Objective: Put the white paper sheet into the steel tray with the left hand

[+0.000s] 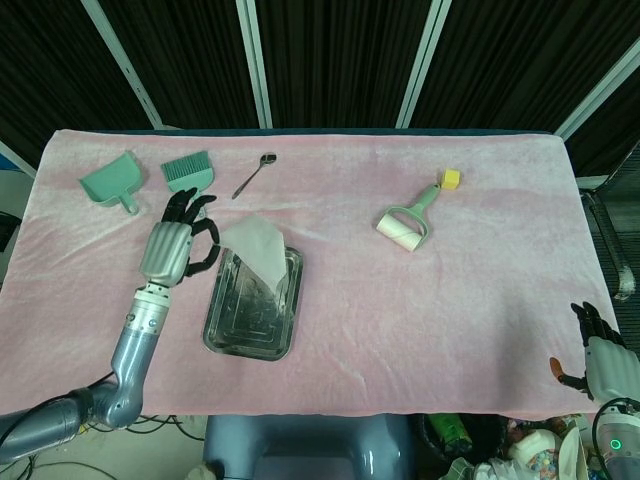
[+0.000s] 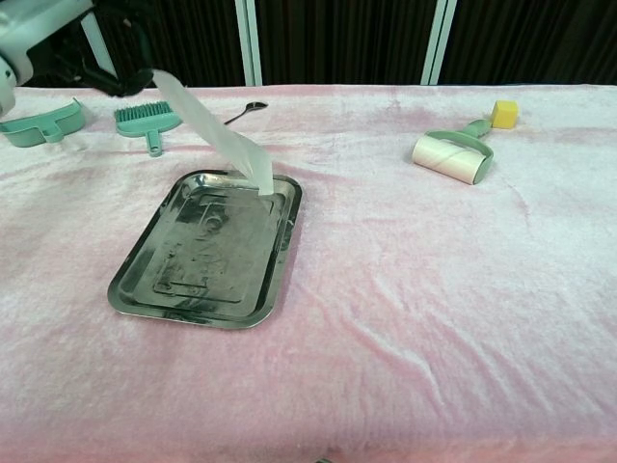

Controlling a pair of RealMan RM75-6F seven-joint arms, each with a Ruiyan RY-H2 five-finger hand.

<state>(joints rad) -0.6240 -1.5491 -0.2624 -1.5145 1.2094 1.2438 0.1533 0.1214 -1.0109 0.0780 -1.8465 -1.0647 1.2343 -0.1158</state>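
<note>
My left hand [image 1: 174,243] hovers at the steel tray's [image 1: 222,335] upper left corner and holds the white paper sheet [image 1: 258,250] by one end. The sheet slants down from the fingers, and its far end hangs over the tray's back part. In the chest view the same hand [image 2: 43,34] shows at the top left, with the paper [image 2: 214,135] sloping down to the tray [image 2: 145,299]. My right hand [image 1: 601,362] hovers at the table's front right corner, away from everything; its fingers hold nothing.
A green dustpan [image 1: 108,184], a green brush [image 1: 189,174] and a spoon [image 1: 253,175] lie along the back left. A lint roller [image 1: 405,223] and a yellow block [image 1: 451,179] sit at the back right. The pink cloth [image 1: 430,300] covers the whole table.
</note>
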